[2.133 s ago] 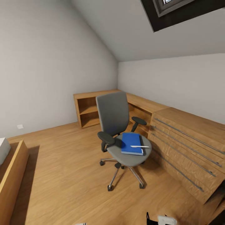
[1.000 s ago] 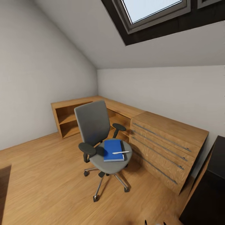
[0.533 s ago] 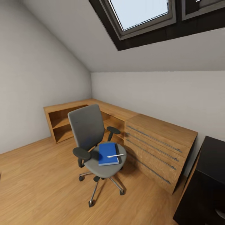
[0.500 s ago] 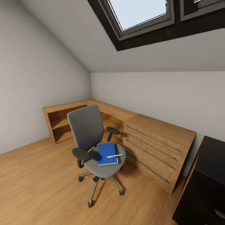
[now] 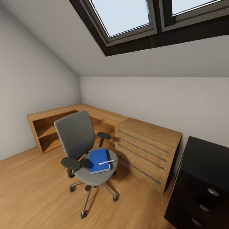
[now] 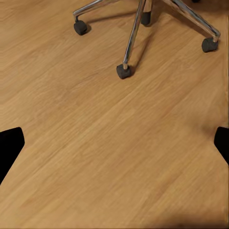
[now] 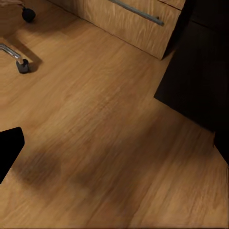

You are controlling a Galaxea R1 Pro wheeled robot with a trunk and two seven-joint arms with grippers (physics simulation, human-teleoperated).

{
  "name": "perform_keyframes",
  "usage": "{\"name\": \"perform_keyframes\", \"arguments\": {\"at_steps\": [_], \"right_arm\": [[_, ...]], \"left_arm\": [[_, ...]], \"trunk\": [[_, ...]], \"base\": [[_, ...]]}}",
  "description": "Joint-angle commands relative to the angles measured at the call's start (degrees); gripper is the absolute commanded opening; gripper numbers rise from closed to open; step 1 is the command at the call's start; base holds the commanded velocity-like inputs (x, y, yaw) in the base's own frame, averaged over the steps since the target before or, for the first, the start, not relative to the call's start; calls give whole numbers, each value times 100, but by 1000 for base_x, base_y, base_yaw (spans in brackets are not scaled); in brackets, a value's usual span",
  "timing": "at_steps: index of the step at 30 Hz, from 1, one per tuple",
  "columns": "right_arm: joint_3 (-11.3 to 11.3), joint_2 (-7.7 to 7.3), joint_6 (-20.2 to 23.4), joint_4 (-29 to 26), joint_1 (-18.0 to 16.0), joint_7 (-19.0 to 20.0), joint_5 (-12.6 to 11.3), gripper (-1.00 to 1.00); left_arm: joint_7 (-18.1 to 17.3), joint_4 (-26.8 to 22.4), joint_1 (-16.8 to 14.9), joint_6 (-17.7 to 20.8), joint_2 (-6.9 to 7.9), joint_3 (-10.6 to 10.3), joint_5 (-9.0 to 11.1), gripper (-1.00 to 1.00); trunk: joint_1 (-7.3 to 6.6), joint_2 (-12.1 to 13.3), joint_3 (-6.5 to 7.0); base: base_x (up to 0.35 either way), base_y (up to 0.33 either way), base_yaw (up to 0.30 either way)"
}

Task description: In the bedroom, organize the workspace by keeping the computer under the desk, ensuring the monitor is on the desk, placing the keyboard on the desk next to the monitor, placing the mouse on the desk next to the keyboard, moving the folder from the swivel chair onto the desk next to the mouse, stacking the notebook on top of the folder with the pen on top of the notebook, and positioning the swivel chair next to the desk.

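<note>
L hand (image 6: 114, 143) and R hand (image 7: 114, 148): fingertips at opposite frame edges, spread wide, holding nothing, over wood floor (image 6: 109, 157). Head view, lower centre: swivel chair (image 5: 83, 149) w/ blue folder (image 5: 98, 160) on seat, pen (image 5: 106, 162) atop. Black table (image 5: 206, 162) lower right, beside wooden dresser (image 5: 146, 143).

An attic room in a home: sloped ceiling with skylights (image 5: 127, 16), wood floor (image 5: 31, 190), a low wooden dresser (image 5: 146, 143), a swivel chair (image 5: 79, 140) and a black drawer unit (image 5: 203, 181).
</note>
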Motion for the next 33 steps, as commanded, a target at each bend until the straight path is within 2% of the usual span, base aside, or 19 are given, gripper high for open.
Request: {"name": "perform_keyframes", "arguments": {"at_steps": [1,5,24,33], "right_arm": [[0,5,-38,15,-8,-39,26,100],[2,38,-95,17,-5,-47,22,100],[-2,61,-98,17,-3,-48,19,100],[-2,41,-87,9,0,-40,41,100]], "left_arm": [[40,0,1,-25,-18,38,-58,100],[56,-2,8,-56,-92,37,-59,100],[106,-3,10,-41,-83,56,-33,100],[109,-4,10,-38,-72,63,-27,100]], "trunk": [[-23,38,14],[-45,78,33],[-45,78,5],[-45,78,-7]], "base": [[0,0,-287],[0,0,-293],[0,0,-292],[0,0,-69]]}}
